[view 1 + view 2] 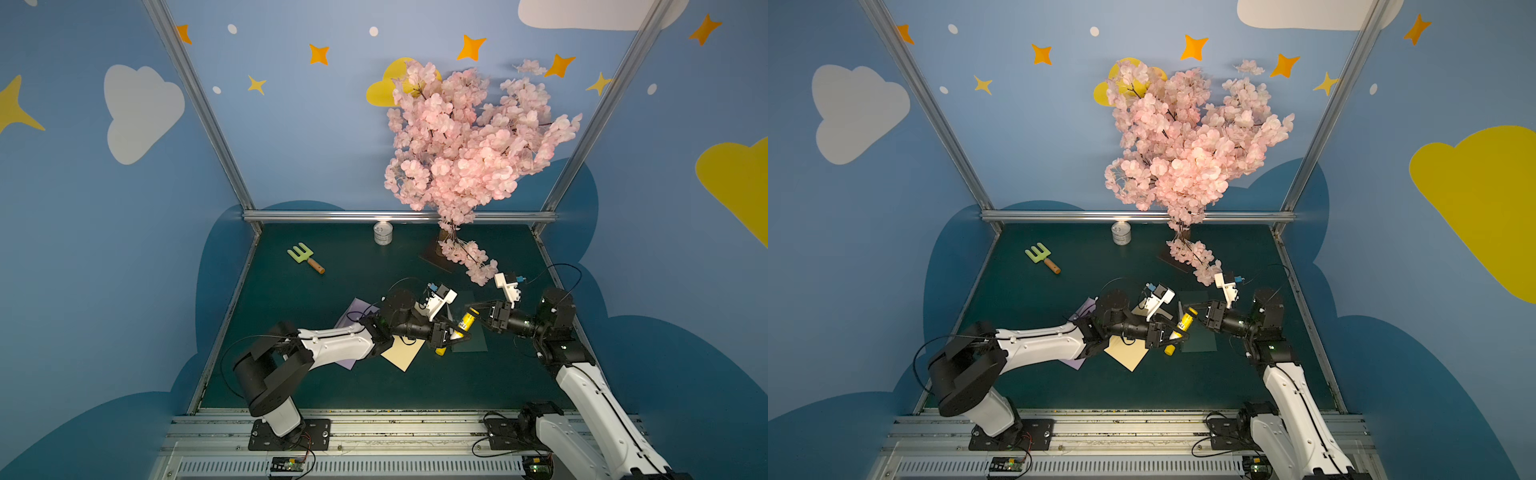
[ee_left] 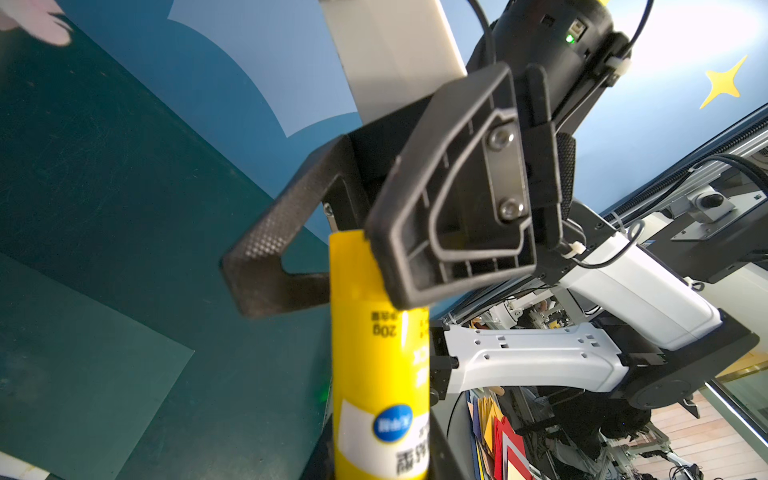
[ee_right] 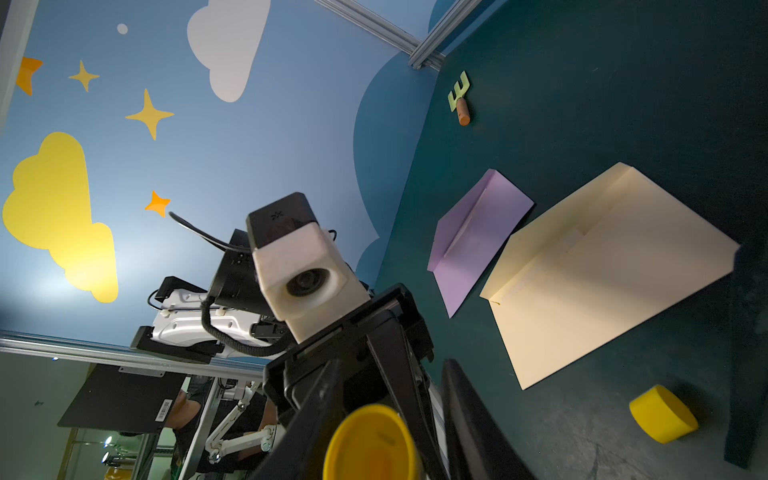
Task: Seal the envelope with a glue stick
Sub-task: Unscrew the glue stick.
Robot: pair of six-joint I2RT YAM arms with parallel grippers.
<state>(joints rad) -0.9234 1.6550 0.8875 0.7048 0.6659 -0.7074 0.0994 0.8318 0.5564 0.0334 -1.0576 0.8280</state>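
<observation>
- Gripping glue stick (image 1: 465, 323), tilted, in left claw (image 1: 457, 336).
- Flanking its upper end with right claw (image 1: 471, 311); cannot tell whether clamped.
- On bench (image 1: 332, 382) beside cream envelope (image 1: 403, 353): loose cap (image 1: 440, 351).

My left arm (image 1: 332, 343) and right arm (image 1: 582, 386) are wearing white shells over black joints. A braided black cable (image 3: 216, 336) is running behind a white, black-capped camera (image 3: 303, 266). My right gripper (image 2: 334, 291) is showing black textured fingers (image 2: 266, 249) and two silver screws (image 2: 500, 139); a green light (image 2: 570, 39) is glowing on the wrist behind. A black base plate (image 1: 320, 432) is carrying bolts.
</observation>
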